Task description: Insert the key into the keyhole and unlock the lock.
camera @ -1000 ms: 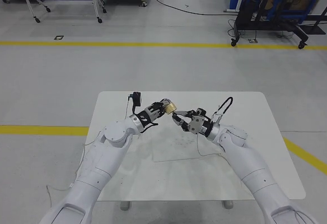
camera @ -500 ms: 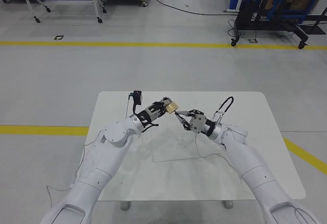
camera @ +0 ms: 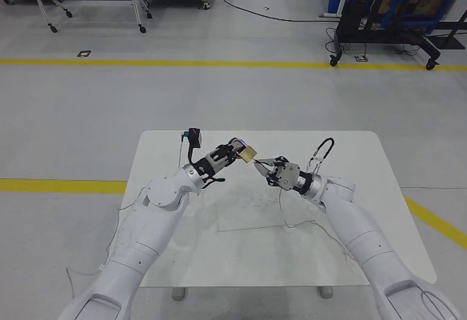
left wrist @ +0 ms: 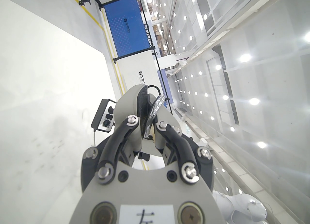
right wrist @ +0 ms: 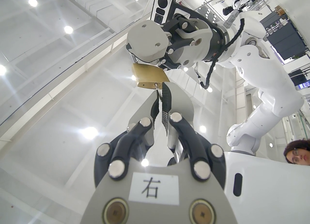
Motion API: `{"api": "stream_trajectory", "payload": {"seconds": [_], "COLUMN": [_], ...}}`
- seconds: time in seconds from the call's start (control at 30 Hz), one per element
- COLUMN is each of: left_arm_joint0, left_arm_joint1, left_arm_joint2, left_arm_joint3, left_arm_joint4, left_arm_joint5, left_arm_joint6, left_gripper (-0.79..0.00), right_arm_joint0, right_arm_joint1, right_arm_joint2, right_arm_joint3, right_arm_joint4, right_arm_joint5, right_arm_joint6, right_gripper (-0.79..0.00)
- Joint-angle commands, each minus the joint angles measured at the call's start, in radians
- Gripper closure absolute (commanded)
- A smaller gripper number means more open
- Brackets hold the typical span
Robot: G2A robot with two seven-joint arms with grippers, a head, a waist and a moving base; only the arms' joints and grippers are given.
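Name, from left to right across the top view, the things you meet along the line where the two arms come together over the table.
left gripper → brass padlock → right gripper, pinching the key → black cable loop

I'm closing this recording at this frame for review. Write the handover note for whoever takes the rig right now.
Left gripper: jaws shut on the shackle, holding the brass padlock in the air above the table.
Right gripper: jaws shut on the key, whose tip meets the keyhole in the padlock's end face.
Done: both items are picked up and the key is lined up at the keyhole. How deep it sits cannot be told.
Left: seat the key fully, turn it, and release the shackle.
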Motion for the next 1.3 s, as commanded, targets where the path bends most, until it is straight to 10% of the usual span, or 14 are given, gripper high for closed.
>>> {"api": "stream_trajectory", "payload": {"seconds": [0.0, 0.2, 0.37, 0.67, 0.8, 1.27], "left_arm_joint0": [0.001, 0.002, 0.001, -0.01, -0.025, -0.133], "left_arm_joint1": [0.0, 0.0, 0.0, -0.002, -0.004, -0.021], "left_arm_joint2": [0.0, -0.002, -0.004, 0.003, 0.019, 0.214], "left_arm_joint3": [-0.001, -0.003, -0.001, 0.017, 0.04, 0.147], "left_arm_joint4": [0.002, 0.0, -0.013, -0.015, 0.002, 0.348], "left_arm_joint5": [-0.001, 0.0, 0.018, 0.062, 0.139, 0.319], "left_arm_joint6": [-0.001, -0.003, -0.01, -0.022, -0.042, -0.15], "left_gripper": [0.0, 0.0, 0.0, 0.0, 0.0, 0.0], "right_arm_joint0": [0.001, 0.0, -0.019, -0.085, -0.141, -0.365], "right_arm_joint1": [0.001, 0.005, 0.013, 0.029, 0.051, 0.103], "right_arm_joint2": [0.0, 0.005, 0.017, 0.058, 0.132, 0.358], "right_arm_joint3": [0.002, -0.004, -0.04, -0.146, -0.217, -0.522], "right_arm_joint4": [-0.003, -0.038, -0.094, -0.178, -0.233, -0.336], "right_arm_joint5": [-0.004, -0.061, -0.143, -0.28, -0.388, -0.515], "right_arm_joint6": [0.003, -0.025, -0.073, -0.167, -0.195, -0.279], "right_gripper": [0.0, 0.0, -0.256, -0.391, -0.782, -0.785]}}
